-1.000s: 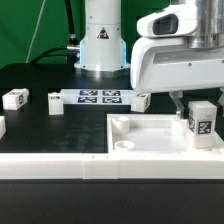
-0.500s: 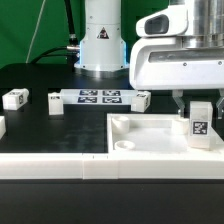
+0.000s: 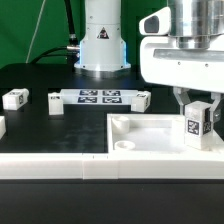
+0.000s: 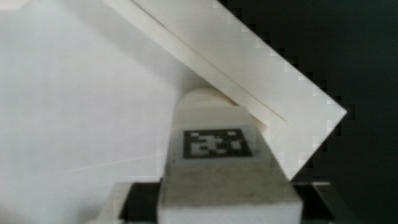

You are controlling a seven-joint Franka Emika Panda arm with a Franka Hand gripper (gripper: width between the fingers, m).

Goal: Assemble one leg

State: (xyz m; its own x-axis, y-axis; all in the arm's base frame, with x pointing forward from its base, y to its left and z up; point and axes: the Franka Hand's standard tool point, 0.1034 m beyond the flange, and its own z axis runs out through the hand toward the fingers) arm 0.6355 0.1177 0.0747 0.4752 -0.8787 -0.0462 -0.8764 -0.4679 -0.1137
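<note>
My gripper (image 3: pixel 196 100) is shut on a small white leg (image 3: pixel 198 122) with a black-and-white tag, holding it upright standing in the right front corner of the large white tray (image 3: pixel 140 130). In the wrist view the leg (image 4: pixel 221 150) sits between my black fingers (image 4: pixel 143 200), pointing toward a corner of the tray's raised rim (image 4: pixel 267 80). Other loose legs lie on the table: one at the exterior view's left (image 3: pixel 15 98), one beside it (image 3: pixel 56 101), one right of the marker board (image 3: pixel 143 98).
The marker board (image 3: pixel 98 97) lies at the back centre in front of the arm's base (image 3: pixel 102 45). A white piece (image 3: pixel 2 126) shows at the left edge. A white ledge (image 3: pixel 60 165) runs along the front.
The gripper has turned about its upright axis with the leg and tilted it slightly; the leg stays in the tray's right part. Other parts have not moved.
</note>
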